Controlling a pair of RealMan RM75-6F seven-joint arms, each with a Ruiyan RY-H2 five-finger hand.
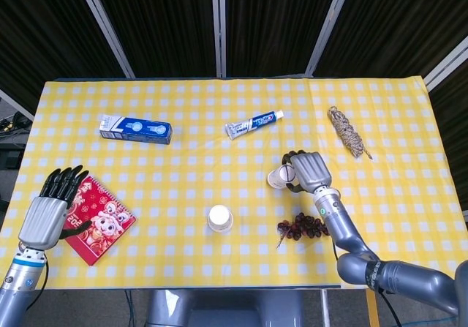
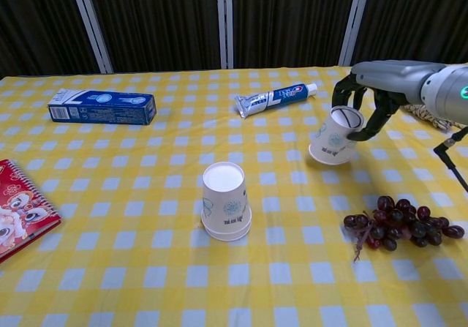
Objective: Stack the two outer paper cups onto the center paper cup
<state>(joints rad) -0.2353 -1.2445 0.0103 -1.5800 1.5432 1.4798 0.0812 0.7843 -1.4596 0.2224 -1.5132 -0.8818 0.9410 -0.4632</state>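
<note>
An upside-down paper cup [image 2: 225, 208] stands at the middle of the yellow checked table [image 2: 131, 268]; its base shows a doubled rim. The head view shows it from above as the centre cup [image 1: 220, 218]. My right hand [image 2: 369, 96] grips a second paper cup [image 2: 333, 137], tilted and just above the cloth, to the right of the centre cup. From above, the right hand [image 1: 308, 170] has that held cup [image 1: 277, 178] at its left side. My left hand [image 1: 50, 211] hovers with fingers spread at the table's left edge, holding nothing.
A red notebook [image 1: 99, 219] lies beside my left hand. A blue toothpaste box [image 2: 102, 107] and a toothpaste tube [image 2: 274, 99] lie further back. A bunch of grapes [image 2: 398, 223] sits front right, below the held cup. A rope coil [image 1: 346, 131] lies at back right.
</note>
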